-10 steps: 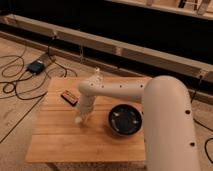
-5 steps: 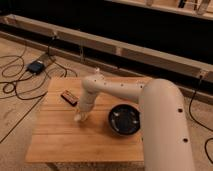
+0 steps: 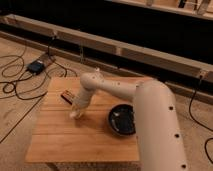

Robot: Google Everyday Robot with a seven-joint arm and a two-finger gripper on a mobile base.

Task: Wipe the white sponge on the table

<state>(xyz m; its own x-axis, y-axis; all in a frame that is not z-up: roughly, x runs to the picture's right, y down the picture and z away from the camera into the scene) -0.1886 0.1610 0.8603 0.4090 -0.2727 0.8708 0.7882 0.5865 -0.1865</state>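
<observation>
Down low, gripper (image 3: 75, 112) sat on the table (image 3: 60, 142), left of black bowl (image 3: 122, 120), near brown bar (image 3: 66, 95); grip state unclear

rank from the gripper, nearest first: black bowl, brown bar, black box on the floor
The gripper is low over the table, left of middle.
1. brown bar, just behind it
2. black bowl, toward picture right
3. black box, on the floor, far left
</observation>
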